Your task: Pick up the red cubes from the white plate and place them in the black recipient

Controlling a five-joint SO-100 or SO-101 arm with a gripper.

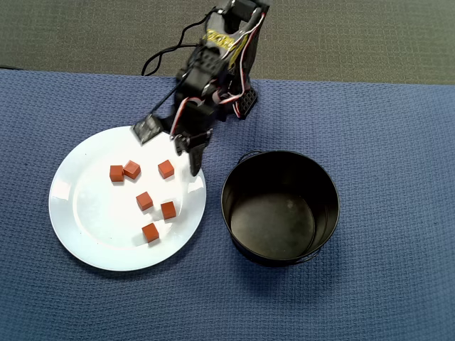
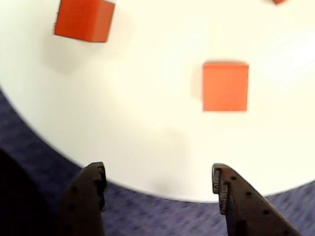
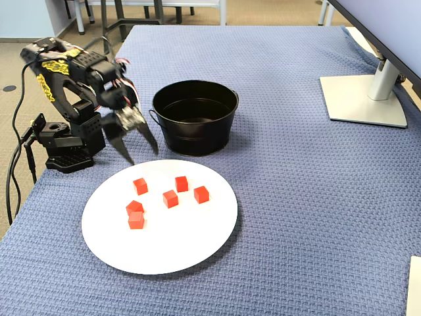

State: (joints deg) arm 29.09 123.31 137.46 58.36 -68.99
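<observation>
The pincer (image 3: 139, 153) hangs spread wide and empty, its two dark fingers (image 2: 83, 199) pointing down over the near rim of the white plate (image 3: 191, 250), just above the blue cloth of the bench (image 3: 316, 197). The arm (image 3: 72, 85) is folded low, elbow up, base at the bench's left edge in the fixed view. Six red cubes (image 1: 145, 200) lie scattered on the plate (image 1: 85, 227), apart from the fingertips; the closest cube (image 2: 225, 86) sits just ahead of the pincer (image 2: 160, 189) in the wrist view, nearer the right finger. The black recipient (image 1: 280, 207) stands empty just beside the plate, to its right in the overhead view. Open cloth stretches beyond toward a monitor stand (image 3: 365, 99).
</observation>
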